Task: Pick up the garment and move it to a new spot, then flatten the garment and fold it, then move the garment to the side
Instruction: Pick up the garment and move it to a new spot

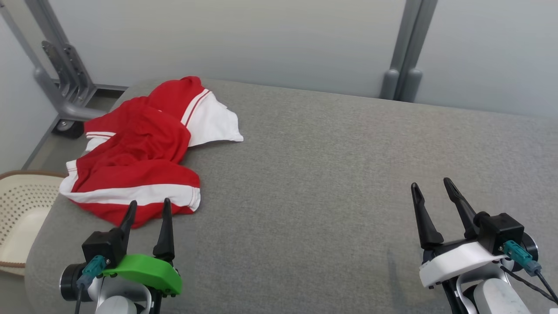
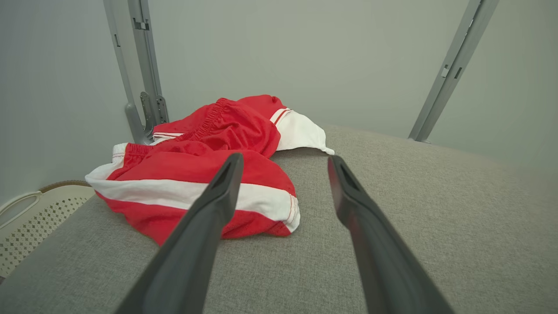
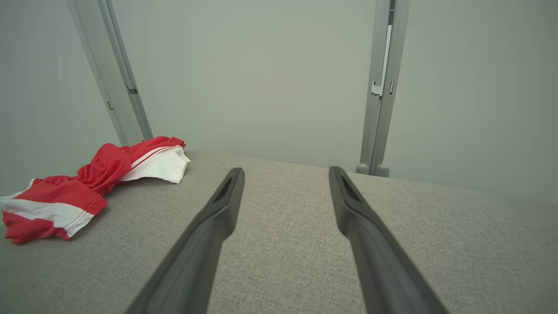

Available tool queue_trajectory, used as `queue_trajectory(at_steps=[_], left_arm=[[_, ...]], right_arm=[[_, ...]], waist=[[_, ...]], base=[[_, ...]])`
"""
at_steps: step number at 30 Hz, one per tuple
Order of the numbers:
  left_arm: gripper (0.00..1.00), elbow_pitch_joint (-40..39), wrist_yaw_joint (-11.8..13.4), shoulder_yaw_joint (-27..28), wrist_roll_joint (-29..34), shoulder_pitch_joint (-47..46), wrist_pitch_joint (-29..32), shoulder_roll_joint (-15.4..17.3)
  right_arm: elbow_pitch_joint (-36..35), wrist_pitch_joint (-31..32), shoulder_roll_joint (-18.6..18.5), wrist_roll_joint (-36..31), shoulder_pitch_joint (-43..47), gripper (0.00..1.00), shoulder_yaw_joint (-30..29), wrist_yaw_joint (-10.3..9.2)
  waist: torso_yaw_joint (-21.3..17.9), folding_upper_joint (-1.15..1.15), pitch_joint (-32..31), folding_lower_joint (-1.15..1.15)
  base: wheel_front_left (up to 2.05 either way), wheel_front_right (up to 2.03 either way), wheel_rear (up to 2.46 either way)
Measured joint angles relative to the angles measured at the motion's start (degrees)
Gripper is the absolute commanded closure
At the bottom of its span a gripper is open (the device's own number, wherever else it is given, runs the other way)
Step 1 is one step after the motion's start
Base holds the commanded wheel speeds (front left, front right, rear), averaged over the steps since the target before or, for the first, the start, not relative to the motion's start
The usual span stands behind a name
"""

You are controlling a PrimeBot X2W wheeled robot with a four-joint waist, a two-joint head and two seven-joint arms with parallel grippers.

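We find the left gripper and right gripper open and empty, and the garment crumpled at the padded table's left edge above a basket, where in our judgement a shallow single-layer pinch could drag it overboard.

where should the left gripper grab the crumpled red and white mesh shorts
Likely the near hem of the red and white shorts, by the white stripe, coming from the robot's side: that bunched edge lies just ahead of the open left gripper.
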Motion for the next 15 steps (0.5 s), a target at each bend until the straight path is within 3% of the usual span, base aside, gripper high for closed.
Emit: queue_trajectory(at_steps=[15], left_arm=[[0.0, -1.1, 0.6, 2.7, -1.1, 2.1, 0.0, 2.3]], right_arm=[[0.1, 0.0, 0.7, -0.2, -0.1, 0.0, 2.5, 0.6]], waist=[[9.3, 0.0, -0.1, 0.0]], base=[[0.0, 0.0, 0.0]])
